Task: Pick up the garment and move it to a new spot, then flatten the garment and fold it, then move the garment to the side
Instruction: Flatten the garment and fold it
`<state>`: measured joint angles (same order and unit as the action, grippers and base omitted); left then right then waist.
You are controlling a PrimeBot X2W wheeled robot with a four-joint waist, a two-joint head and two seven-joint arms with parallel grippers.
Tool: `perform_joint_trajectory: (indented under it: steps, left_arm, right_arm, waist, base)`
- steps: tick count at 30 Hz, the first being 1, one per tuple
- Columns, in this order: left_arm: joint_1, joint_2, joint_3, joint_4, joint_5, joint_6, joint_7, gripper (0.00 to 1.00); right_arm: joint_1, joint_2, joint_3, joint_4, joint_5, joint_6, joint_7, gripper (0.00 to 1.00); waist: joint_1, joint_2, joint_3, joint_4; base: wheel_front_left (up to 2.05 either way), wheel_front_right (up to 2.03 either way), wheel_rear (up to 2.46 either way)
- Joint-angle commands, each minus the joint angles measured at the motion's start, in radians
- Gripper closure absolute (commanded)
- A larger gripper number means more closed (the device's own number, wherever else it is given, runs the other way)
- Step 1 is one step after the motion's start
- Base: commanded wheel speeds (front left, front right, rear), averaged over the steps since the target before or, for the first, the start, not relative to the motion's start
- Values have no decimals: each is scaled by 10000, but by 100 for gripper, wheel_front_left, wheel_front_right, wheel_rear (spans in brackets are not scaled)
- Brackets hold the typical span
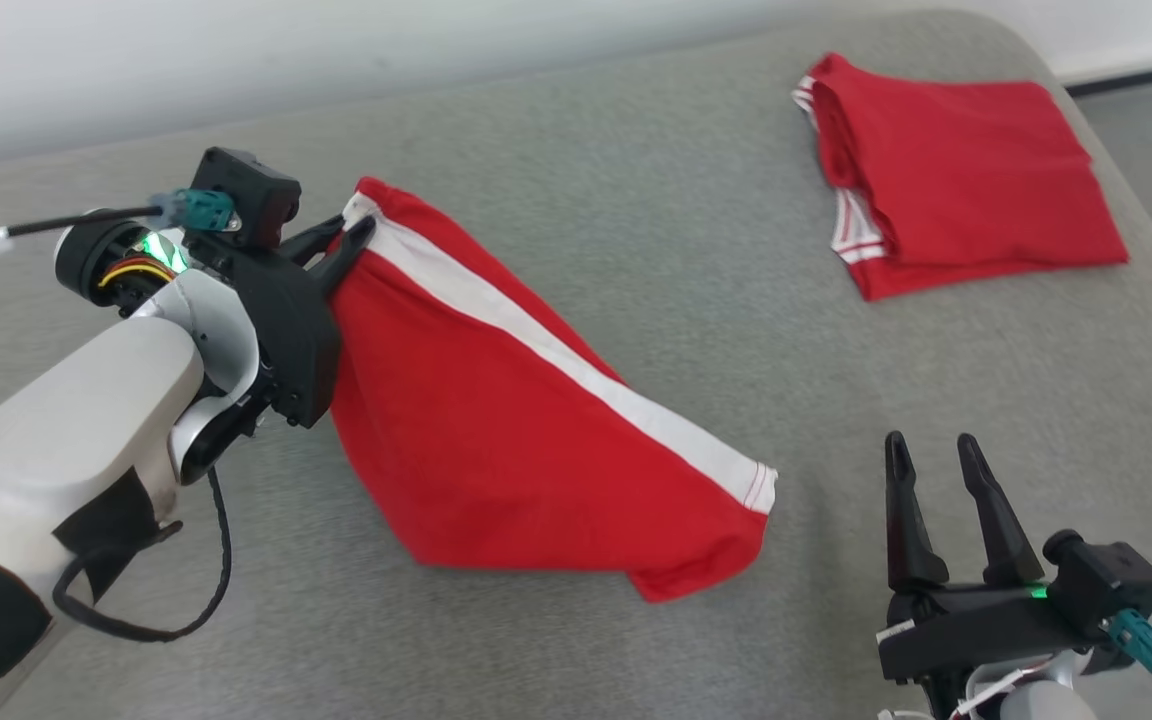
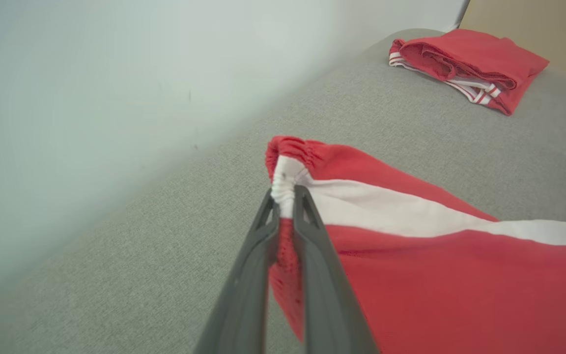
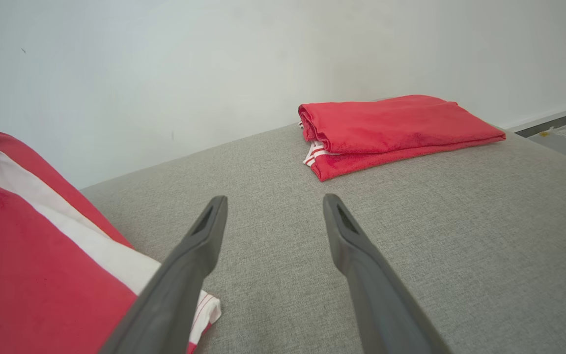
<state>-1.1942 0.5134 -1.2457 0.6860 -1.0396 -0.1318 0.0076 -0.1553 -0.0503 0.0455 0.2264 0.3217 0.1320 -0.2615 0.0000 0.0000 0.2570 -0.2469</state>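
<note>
Left gripper [image 1: 344,245] has the red garment [image 1: 496,430] by one corner, right gripper [image 1: 931,448] is empty

Closest in, the right gripper sits low on the right, fingers pointing up and spread wide with nothing between them, a little way off the cloth's hem. Over on the left, the pale forearm [image 1: 66,440] angles up and inward, with the wrist bent so the left gripper points sideways. Its fingers are pinched tight on the white-striped corner by the gathered waistband, so that end is held up off the grey cushion [image 1: 636,200] while the far end rests on it. Further back on the right a second red garment [image 1: 956,180] lies folded flat, near the pale wall [image 1: 236,60].
</note>
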Motion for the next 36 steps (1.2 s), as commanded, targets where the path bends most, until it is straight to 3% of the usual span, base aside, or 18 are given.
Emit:
perform_joint_trajectory:
  steps: [1,4,8,15,18,24,34,35,36]
  left_arm:
    - [138,45,56,-99,-15,29,-363,100]
    - [535,117,125,-287,-6,42,-1107,100]
    - [1276,187,249,-840,50,553,-2052,100]
    - [3339,526,1028,-2807,256,2120,-2724,100]
    - [5017,543,2289,-4257,1068,2848,-2730,100]
    - [7158,62,3740,-5056,2282,3004,-2727,100]
    - [9732,-1438,5913,-4340,3748,2192,-2730,100]
    - [9848,-1555,6104,-4259,3941,2106,-2730,92]
    - [9953,-1670,6287,-4195,4135,2013,-2730,51]
  right_arm:
    - [198,-4,-82,-26,-98,-32,-45,0]
    - [330,-16,-200,-15,-185,-32,-43,0]
    - [629,-28,-355,-12,-261,-32,-45,0]
    - [942,-167,-452,-70,-330,-32,-43,0]
    - [993,-252,-500,-99,-358,-32,-45,0]
    - [1004,-389,-422,-62,-322,-32,-43,0]
    - [1078,-549,-253,81,-194,-32,-43,0]
    - [1092,-558,-255,96,-182,-32,-45,0]
    - [1104,-567,-254,104,-167,-32,-45,0]
  waist:
    - [0,0,-624,791]
    - [0,0,-820,1178]
    - [0,0,-1098,1698]
    - [0,0,-1322,2415]
    - [0,0,-1302,2721]
    - [0,0,-1310,2908]
    - [0,0,-1440,2813]
    - [0,0,-1450,2795]
    - [0,0,-1463,2782]
  base:
    - [0,0,0]
    - [0,0,0]
    - [0,0,0]
    - [0,0,0]
    - [0,0,0]
    - [0,0,0]
    - [0,0,0]
    - [0,0,0]
    - [0,0,0]
